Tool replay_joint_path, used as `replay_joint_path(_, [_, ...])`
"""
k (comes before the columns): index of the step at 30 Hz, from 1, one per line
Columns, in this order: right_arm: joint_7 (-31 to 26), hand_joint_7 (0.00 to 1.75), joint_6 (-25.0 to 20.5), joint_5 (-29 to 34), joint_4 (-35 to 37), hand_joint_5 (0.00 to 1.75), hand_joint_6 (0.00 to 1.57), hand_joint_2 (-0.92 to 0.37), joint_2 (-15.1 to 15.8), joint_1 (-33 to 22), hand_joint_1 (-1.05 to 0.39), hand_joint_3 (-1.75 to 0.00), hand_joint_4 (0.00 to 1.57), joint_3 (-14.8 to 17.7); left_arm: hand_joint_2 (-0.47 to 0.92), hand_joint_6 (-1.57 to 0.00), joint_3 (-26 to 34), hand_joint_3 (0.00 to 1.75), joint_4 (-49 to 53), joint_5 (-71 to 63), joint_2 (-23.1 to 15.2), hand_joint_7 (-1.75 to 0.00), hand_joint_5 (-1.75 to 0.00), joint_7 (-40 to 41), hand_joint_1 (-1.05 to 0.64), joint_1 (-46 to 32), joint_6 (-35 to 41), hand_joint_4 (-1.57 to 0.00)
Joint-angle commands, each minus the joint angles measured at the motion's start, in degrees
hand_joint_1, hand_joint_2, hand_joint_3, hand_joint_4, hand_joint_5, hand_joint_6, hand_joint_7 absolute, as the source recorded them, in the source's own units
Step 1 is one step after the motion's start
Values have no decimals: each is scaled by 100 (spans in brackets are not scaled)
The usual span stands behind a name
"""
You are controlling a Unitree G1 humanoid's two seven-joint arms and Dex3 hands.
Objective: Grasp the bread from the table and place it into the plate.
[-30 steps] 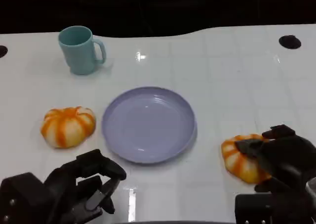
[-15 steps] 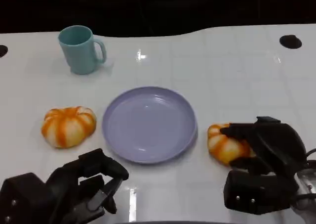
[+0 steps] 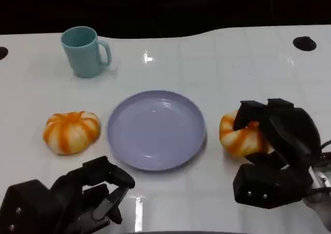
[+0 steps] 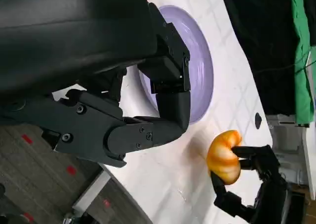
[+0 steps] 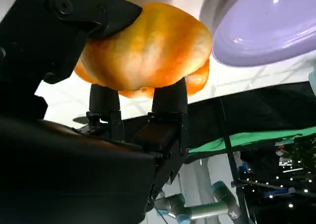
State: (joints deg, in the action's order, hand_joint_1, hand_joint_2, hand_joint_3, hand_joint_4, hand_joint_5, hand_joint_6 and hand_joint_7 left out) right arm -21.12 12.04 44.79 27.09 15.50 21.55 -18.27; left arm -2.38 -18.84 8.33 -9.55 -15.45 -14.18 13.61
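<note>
My right hand [image 3: 282, 136] grips an orange-and-white pumpkin-shaped bread [image 3: 239, 136] just right of the lilac plate [image 3: 155, 128]. In the right wrist view the bread [image 5: 148, 53] sits between the black fingers [image 5: 106, 103], with the plate [image 5: 266, 28] close beside it. The left wrist view shows that bread [image 4: 223, 156] in the right hand [image 4: 256, 184], past the plate [image 4: 200, 70]. A second such bread [image 3: 71, 131] lies on the table left of the plate. My left hand [image 3: 77, 198] hangs low at the front left, fingers curled, holding nothing.
A teal mug [image 3: 84, 51] stands at the back left. Dark round holes [image 3: 303, 43] mark the table's far right and far left edges. The white table [image 3: 217, 74] ends in a dark background behind.
My right hand has closed on its bread and moved a little up and toward the plate. The left hand and the other bread have stayed put.
</note>
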Motion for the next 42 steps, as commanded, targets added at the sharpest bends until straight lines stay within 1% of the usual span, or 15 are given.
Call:
replay_joint_path(1, [-61, 172, 127, -165, -239, 175, 72, -37, 104, 258, -8, -114, 96, 108, 92, -62, 33, 47, -31, 19, -12, -133, -175, 18, -41, 10, 6, -66])
replay_joint_path(7, [98, 157, 511, -304, -150, 175, 82, -29, 51, 721, -12, -132, 100, 3, 92, -62, -16, 48, -65, -68, 18, -134, -175, 73, -41, 9, 18, -66])
replay_joint_path(11, [626, 153, 463, -394, -165, 175, 83, -27, -94, 907, -12, -129, 98, -164, 92, -62, -8, 48, -129, -57, 19, -135, -175, 57, -41, -54, 11, -66])
replay_joint_path(15, [713, 155, 605, -390, 48, 175, 82, -28, -287, 993, -13, -124, 98, -365, 92, -62, -8, 48, -204, -59, 8, -136, -175, 56, -41, -123, 49, -64])
replay_joint_path(17, [655, 125, 670, -358, 202, 175, 88, -30, -448, 1049, -14, -122, 98, -496, 92, -62, -1, 48, -249, -76, -13, -136, -175, 54, -41, -161, 42, -65])
replay_joint_path(18, [600, 124, 707, -347, 307, 175, 90, -30, -553, 1092, -15, -117, 99, -564, 92, -62, 7, 48, -266, -81, -27, -137, -175, 45, -41, -183, 23, -66])
replay_joint_path(21, [535, 131, 719, -349, 584, 175, 86, -36, -813, 1229, -17, -103, 98, -696, 92, -61, 23, 48, -310, -53, -46, -137, -175, 18, -41, -239, 31, -67])
replay_joint_path(24, [484, 152, 671, -320, 896, 175, 77, -38, -1057, 1399, -17, -110, 96, -817, 92, -60, 4, 49, -355, -62, -51, -137, -175, 22, -39, -296, 49, -67])
replay_joint_path(28, [377, 140, 692, -302, 1275, 175, 80, -37, -1238, 1618, -17, -113, 95, -910, 92, -60, -2, 49, -349, -50, -42, -137, -175, 17, -38, -312, 44, -66])
replay_joint_path(32, [443, 154, 547, -338, 1797, 175, 75, -37, -1516, 1941, -15, -105, 93, -970, 92, -60, -22, 49, -309, -83, -42, -137, -175, 15, -40, -314, -24, -65])
replay_joint_path(36, [754, 100, 344, -480, 2100, 175, 86, -59, -1680, 2139, -17, -66, 83, -947, 92, -61, -56, 48, -302, -124, -19, -138, -175, 49, -41, -310, -43, -66])
replay_joint_path(38, [1094, 60, 193, -509, 2059, 133, 89, -77, -1654, 2188, -23, -35, 72, -992, 92, -61, -67, 48, -315, -126, -14, -138, -175, 52, -41, -310, -21, -66])
replay_joint_path(39, [1268, 40, 120, -478, 2002, 97, 83, -86, -1611, 2205, -27, -23, 65, -1042, 92, -61, -71, 49, -325, -130, -12, -138, -175, 59, -41, -311, -4, -65])
replay_joint_path(41, [1509, 20, 38, -397, 1889, 62, 74, -90, -1514, 2200, -31, -18, 55, -1143, 92, -61, -77, 48, -330, -136, -1, -137, -175, 69, -41, -321, -13, -65])
replay_joint_path(42, [1572, 11, 17, -376, 1845, 46, 64, -91, -1481, 2186, -34, -15, 42, -1173, 92, -61, -80, 48, -329, -138, 6, -137, -175, 71, -41, -325, -24, -65])
